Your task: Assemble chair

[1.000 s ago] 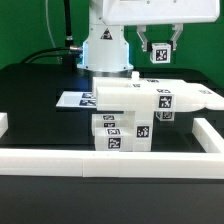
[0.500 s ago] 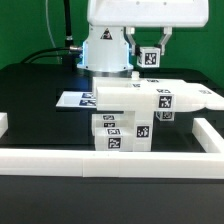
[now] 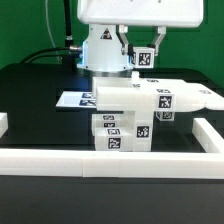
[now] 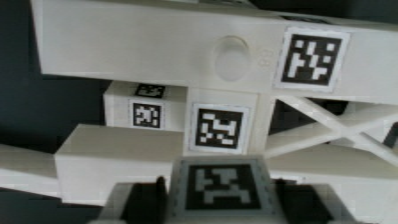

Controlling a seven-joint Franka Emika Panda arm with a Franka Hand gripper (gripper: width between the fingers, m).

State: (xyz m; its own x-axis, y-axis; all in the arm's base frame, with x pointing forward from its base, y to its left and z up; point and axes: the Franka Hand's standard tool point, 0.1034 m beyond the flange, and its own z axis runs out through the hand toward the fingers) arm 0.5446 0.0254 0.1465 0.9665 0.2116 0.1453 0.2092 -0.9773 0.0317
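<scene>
While the jaws hover above the black worktop, they are closed on a small white tagged block, held clear of the rest. Partly built chair stands mid-worktop behind the white border rail, a tagged slab across stacked blocks. Marker board lies flat at the exterior view's left of it.

Looks like a robotics lab to me: white robot arm on a black surface, border rail fencing it in, printed square tags on the chair parts, green backdrop.
</scene>
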